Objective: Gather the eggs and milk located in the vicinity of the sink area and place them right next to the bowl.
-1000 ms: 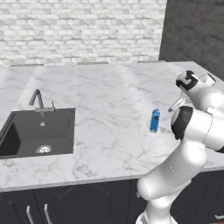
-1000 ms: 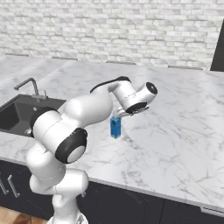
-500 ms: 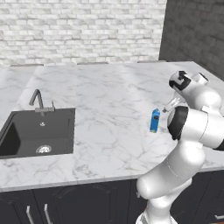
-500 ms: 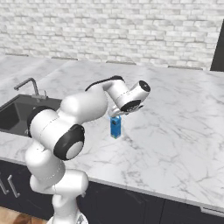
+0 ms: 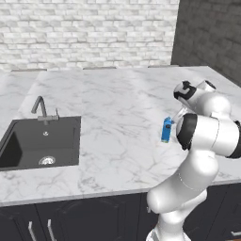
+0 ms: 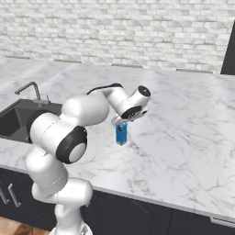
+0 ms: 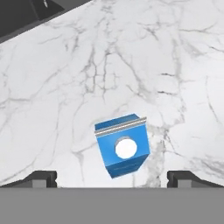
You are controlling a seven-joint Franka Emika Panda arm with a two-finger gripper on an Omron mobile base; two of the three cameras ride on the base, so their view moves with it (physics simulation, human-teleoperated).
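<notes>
The milk (image 5: 166,130) is a small blue carton standing upright on the marble counter, right of the sink (image 5: 42,141). My gripper (image 6: 120,122) hangs just above the milk (image 6: 121,134), pointing down at it. In the hand view the milk's top (image 7: 124,148) lies between my two fingertips, and the gripper (image 7: 113,177) is open, holding nothing. One fingertip (image 7: 41,178) stands left of the carton, the other right of it. A corner of the dark sink (image 7: 26,13) shows at the upper left. The eggs and the bowl are out of view.
A curved silver faucet (image 5: 42,108) stands behind the basin. The marble counter (image 5: 117,94) runs back to a white brick wall, and a dark wall (image 5: 207,33) closes the right side. The counter's front edge (image 6: 151,195) lies well away from the carton.
The hand has swung left toward the sink side and come down a little over the milk. The jaws stayed wide apart and the carton has not moved.
</notes>
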